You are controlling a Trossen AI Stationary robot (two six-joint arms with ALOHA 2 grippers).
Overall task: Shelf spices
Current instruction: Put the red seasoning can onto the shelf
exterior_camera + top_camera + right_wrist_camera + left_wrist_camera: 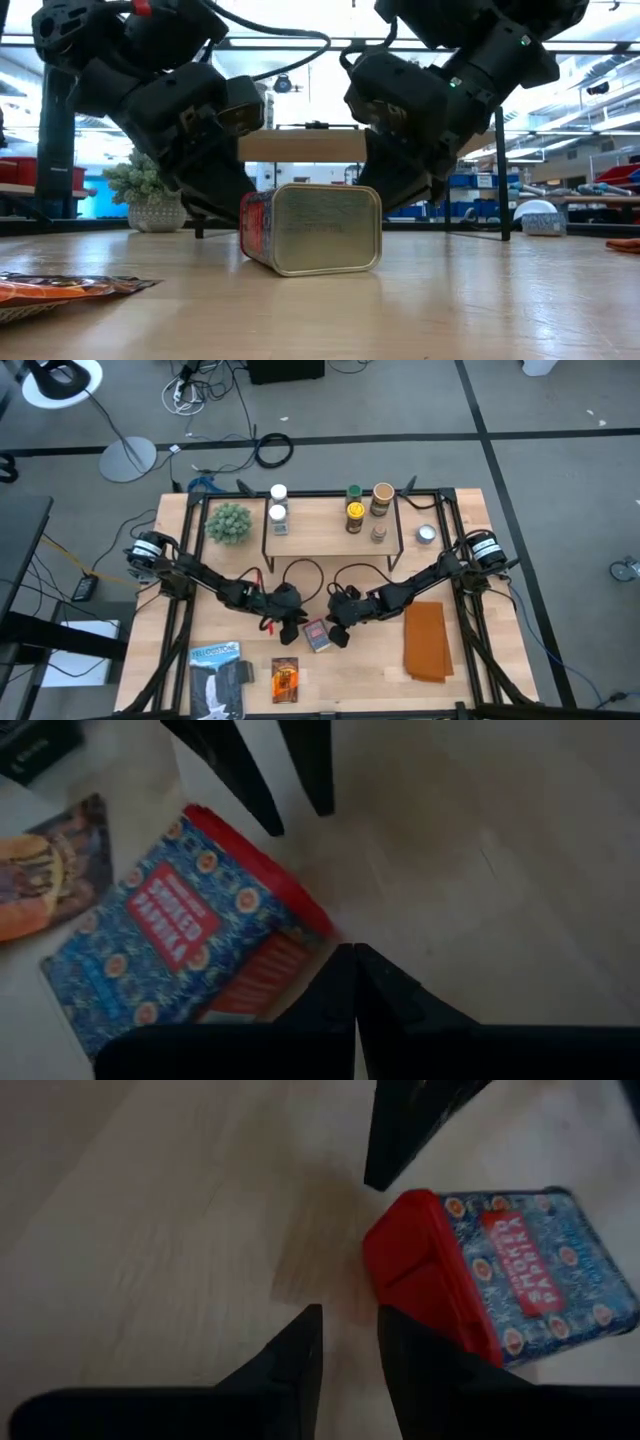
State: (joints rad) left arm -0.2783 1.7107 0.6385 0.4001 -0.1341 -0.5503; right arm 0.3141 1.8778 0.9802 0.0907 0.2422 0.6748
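Between both grippers, table centre: flat red-and-blue patterned tin box [317, 635] lying on its side, red lid end [420, 1270] toward the grippers, bare metal base [327, 228] facing the low camera
Left gripper [291, 622]: low over the tabletop just beside the box's red end; fingers [290, 1360] slightly parted, nothing between them, not gripping the box
Right gripper [337, 630]: low on the other side of the same end; fingers [345, 985] pressed together, holding nothing, tips right at the box's red edge, contact unclear
Box label: reads smoked paprika in both wrist views
Orange-brown printed packet [285, 679]: flat on the table near the front edge, just in front of the box
Blue-and-white flat package [217, 680]: front left of the table, beside the packet
Folded orange-brown cloth [427, 641]: right side of the table, apart from the box
Low rack with light wooden top on thin black legs [325, 530]: at the back of the light wooden table [150, 650], well behind both grippers
Jars on the rack: two white-lidded [278, 512] at its left end; yellow-lidded [354, 513], green-lidded [353, 491] and tan-lidded [382, 493] toward its right
Small green potted plant [228, 522]: left of the rack
Small round silver tin [427, 534]: right of the rack
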